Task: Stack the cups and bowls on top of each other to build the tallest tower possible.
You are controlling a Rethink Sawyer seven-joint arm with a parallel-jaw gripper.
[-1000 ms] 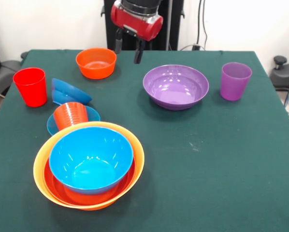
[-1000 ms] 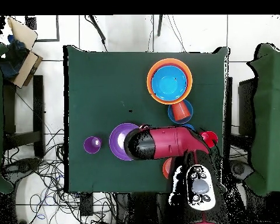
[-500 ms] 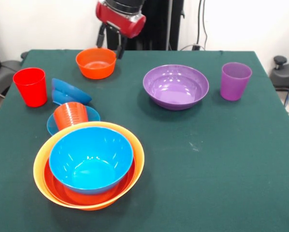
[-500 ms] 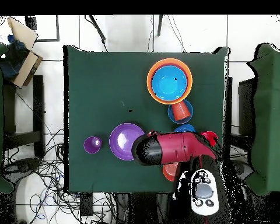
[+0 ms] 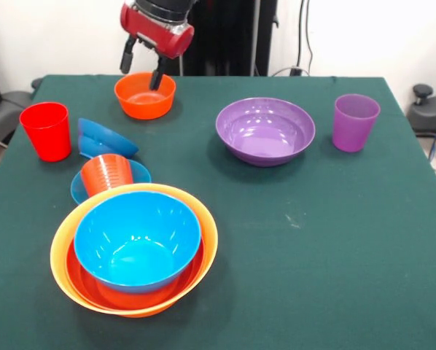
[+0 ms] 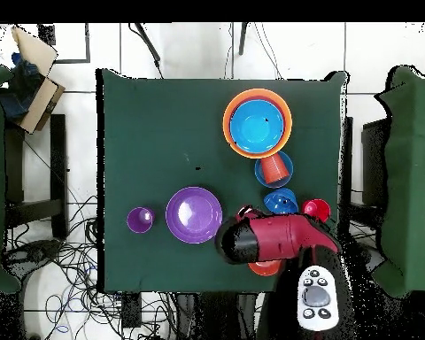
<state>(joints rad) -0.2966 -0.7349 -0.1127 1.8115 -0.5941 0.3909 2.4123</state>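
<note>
While the gripper [image 5: 140, 70] hangs with fingers spread above the orange bowl [image 5: 145, 95] at the upper left, the good move — I judge — is to straddle one wall, pinch the rim squarely and lift clear before heading for the tower [image 5: 134, 251] at lower left.

A dark green cloth covers the table [image 5: 335, 248] at frame centre, a white wall [image 5: 378, 33] behind it; from overhead, pale floor tiles [image 6: 189, 49] show along the top, tangled cables [image 6: 70, 266] at lower left, a cardboard box [image 6: 34, 62] upper left
</note>
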